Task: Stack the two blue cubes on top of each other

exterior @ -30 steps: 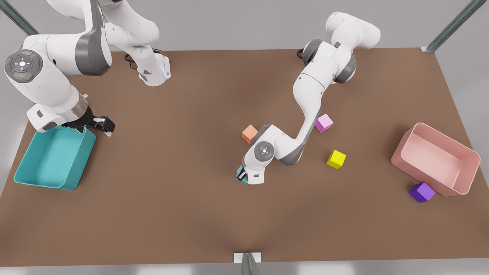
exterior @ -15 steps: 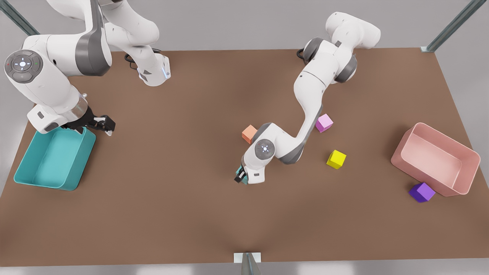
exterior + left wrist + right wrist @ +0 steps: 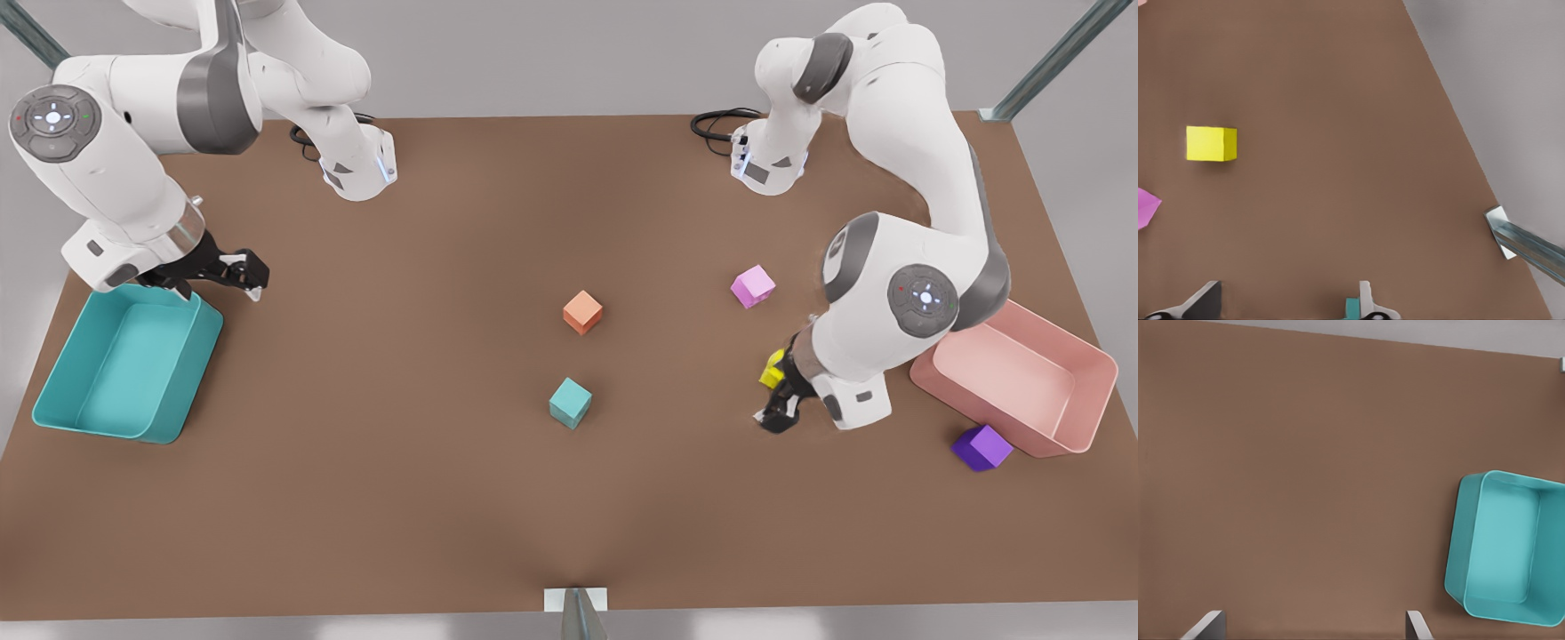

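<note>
One teal blue cube (image 3: 570, 402) stands alone at mid-table in the front view; whether another lies beneath it I cannot tell. My left gripper (image 3: 775, 416) hangs open far to that cube's right, close beside the yellow cube (image 3: 771, 373), with nothing between its fingers (image 3: 1415, 625). My right gripper (image 3: 253, 283) waits open at the front view's left, over the teal bin's (image 3: 124, 373) far corner. In the left wrist view a sliver of teal (image 3: 1351, 310) shows beside one finger (image 3: 1366, 301).
An orange cube (image 3: 582, 312) sits just behind the teal cube and a pink cube (image 3: 753, 286) farther right. A purple cube (image 3: 982, 447) lies against the pink bin (image 3: 1005, 373). The left wrist view shows the yellow cube (image 3: 1211, 143) and a frame post (image 3: 1511, 240).
The left arm let go of the teal cube at mid-table and swung away to the front view's right, ending beside the yellow cube. The right arm barely moved.
</note>
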